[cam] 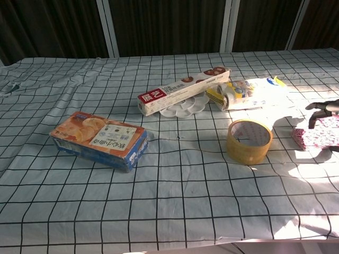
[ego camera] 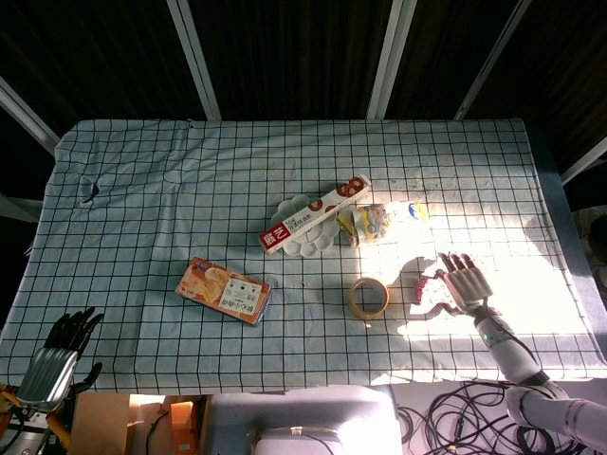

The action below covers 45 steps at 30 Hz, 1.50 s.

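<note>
Right hand, fingers spread and empty, hovers just above the pink patterned packet lying right of the tape roll; packet likely light, soft, crushable, so pinch across its edges

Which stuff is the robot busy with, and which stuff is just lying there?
Busy with:
- right hand
- pink patterned pad under its fingers

Just lying there:
- tape roll
- biscuit box
- wrap box on white plate
- snack bag
- left hand, over the table's front left corner
</note>
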Motion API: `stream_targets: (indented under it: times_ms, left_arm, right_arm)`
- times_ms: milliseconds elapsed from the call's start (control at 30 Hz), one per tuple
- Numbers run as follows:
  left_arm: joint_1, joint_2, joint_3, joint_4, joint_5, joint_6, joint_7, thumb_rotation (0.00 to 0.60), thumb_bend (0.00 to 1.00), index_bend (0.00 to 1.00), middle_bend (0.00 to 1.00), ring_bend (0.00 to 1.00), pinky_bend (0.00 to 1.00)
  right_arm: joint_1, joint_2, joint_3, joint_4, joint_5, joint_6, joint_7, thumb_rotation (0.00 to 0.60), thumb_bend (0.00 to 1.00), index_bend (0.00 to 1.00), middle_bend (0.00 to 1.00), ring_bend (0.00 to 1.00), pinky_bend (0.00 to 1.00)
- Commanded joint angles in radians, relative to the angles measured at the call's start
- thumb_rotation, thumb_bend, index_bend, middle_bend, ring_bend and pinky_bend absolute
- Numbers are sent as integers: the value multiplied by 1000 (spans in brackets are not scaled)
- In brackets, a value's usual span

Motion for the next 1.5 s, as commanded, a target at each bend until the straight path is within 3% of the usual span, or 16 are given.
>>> stream_targets:
  times_ms: [33, 367, 567, 833, 967, 1100, 1267, 1367, 1500]
  left_arm:
    - [1, 0, 0, 1, 0, 0, -1, 600, 367, 0, 1, 0, 0]
    - [1, -1, 0, 5, 0, 0, -8, 600, 366, 0, 1, 0, 0]
    - [2, -2, 0, 9, -1, -1, -10, 600, 366, 0, 1, 0, 0]
    - [3, -1, 0, 7, -1, 0, -11, 600, 366, 0, 1, 0, 0]
    - [3, -1, 0, 6, -1, 0, -10, 600, 366, 0, 1, 0, 0]
    - [4, -1, 0, 4, 1, 2, -6, 600, 367, 0, 1, 0, 0]
    - [5, 1, -1, 2, -3, 0, -6, 600, 366, 0, 1, 0, 0]
    - [5, 1, -1, 2, -4, 0, -6, 600, 367, 0, 1, 0, 0]
    - [6, 1, -2, 3, -4, 1, -8, 600, 367, 0, 1, 0, 0]
  right_arm:
    - [0, -3, 2, 3, 4, 3, -2, 600, 269, 362, 0, 0, 0]
    - [-1, 3, 8, -9, -6, 24, 1, 600, 269, 393, 0, 0, 0]
    - [-22, 30, -4, -54, -69, 77, 23, 600, 269, 405, 0, 0, 0]
    - [-71, 86, -55, -148, -226, 188, 54, 600, 269, 410, 0, 0, 0]
    - [-79, 93, -67, -159, -252, 199, 58, 600, 269, 410, 0, 0, 0]
    - [-104, 93, -123, -164, -312, 208, 32, 600, 269, 409, 0, 0, 0]
    - [-107, 78, -136, -148, -321, 182, 19, 600, 269, 389, 0, 0, 0]
    - [-108, 76, -136, -145, -317, 171, 11, 600, 269, 310, 0, 0, 0]
    - [-117, 82, -135, -147, -332, 187, 21, 600, 269, 65, 0, 0, 0]
